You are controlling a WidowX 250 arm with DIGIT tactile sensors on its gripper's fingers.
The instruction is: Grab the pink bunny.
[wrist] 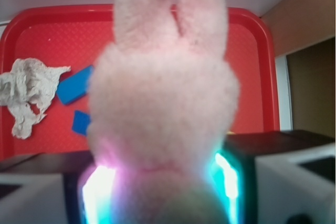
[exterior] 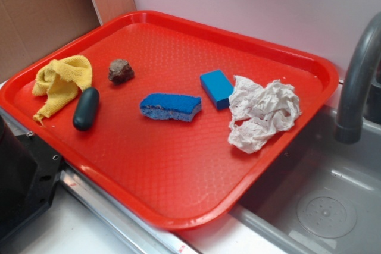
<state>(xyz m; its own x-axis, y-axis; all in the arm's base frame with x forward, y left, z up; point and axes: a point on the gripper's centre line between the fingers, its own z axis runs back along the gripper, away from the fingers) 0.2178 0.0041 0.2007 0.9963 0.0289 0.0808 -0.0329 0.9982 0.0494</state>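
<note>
Two views told different halves: the wrist camera was filled by the pink bunny (wrist: 163, 108), ears up, sitting clamped in the end effector (wrist: 163, 182) between glowing fingers (wrist: 97, 192) (blurred by closeness). It hung lifted above the red tray (wrist: 252, 77), apart from it; the exterior view showed neither arm nor bunny.
</note>
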